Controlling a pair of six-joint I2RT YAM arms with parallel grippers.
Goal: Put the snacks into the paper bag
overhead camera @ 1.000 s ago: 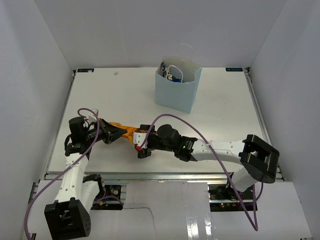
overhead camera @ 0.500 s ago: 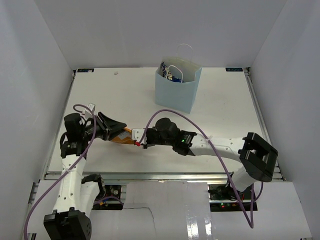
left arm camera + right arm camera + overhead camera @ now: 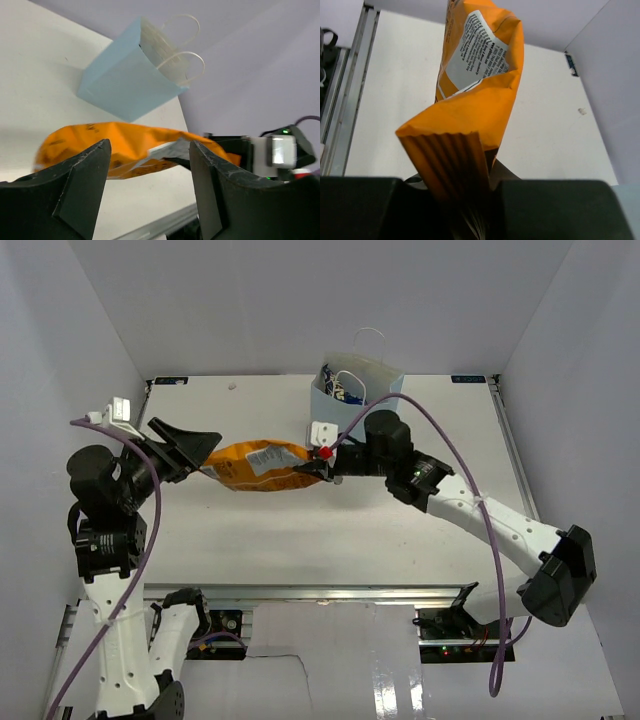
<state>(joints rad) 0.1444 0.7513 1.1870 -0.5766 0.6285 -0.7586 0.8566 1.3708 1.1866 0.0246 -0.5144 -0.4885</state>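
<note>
While packets (image 3: 340, 388) show inside paper bag (image 3: 125, 85), orange chip bag (image 3: 262, 465) hangs outside, right gripper (image 3: 315, 470) clamped on it, left gripper (image 3: 203, 452) wide, empty.

You are looking at a white table (image 3: 250, 530) with the light blue paper bag (image 3: 352, 425) standing upright on it near the far edge, a little right of centre. Its mouth is open and its white string handles are raised. A small pale speck (image 3: 232, 386) lies by the far edge, well left of the bag. Metal rails (image 3: 513, 455) line the table's sides.
</note>
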